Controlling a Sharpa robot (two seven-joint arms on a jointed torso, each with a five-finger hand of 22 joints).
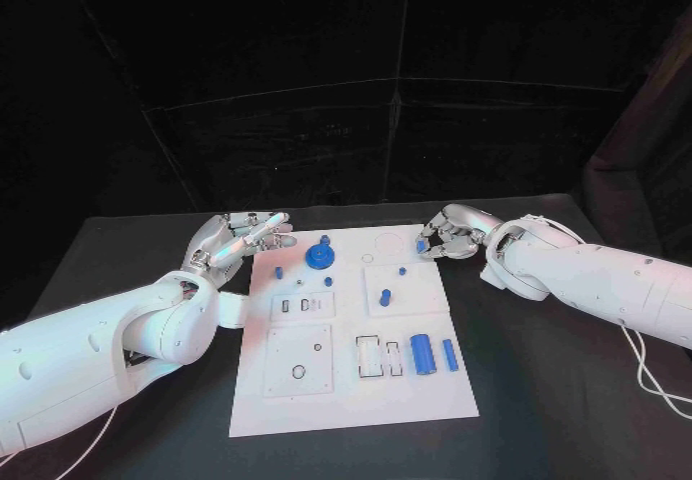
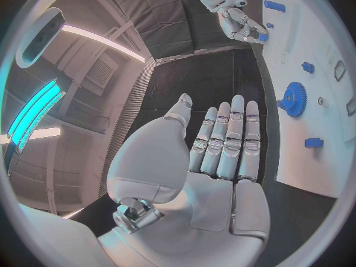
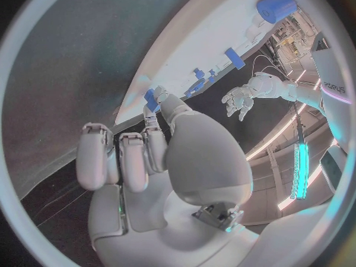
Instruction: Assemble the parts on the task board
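The white task board (image 1: 310, 400) lies in the middle of the table. My right hand (image 1: 453, 234) hovers at its far right corner and pinches a small blue part (image 1: 423, 244) between thumb and finger; the right wrist view shows that part (image 3: 151, 98) at the fingertips of the hand (image 3: 159, 160). My left hand (image 1: 242, 236) is beside the board's far left corner, holding nothing, its fingers straight and together (image 2: 222, 142). A blue gear (image 1: 320, 258) stands on the board near it, also in the left wrist view (image 2: 294, 98).
On the board lie a small blue piece (image 1: 280, 271), a blue peg (image 1: 385, 296), a thick blue cylinder (image 1: 423, 354) and a thinner blue bar (image 1: 450, 354). Empty rectangular recesses (image 1: 378, 356) sit mid-board. Black table (image 1: 562, 400) surrounds the board.
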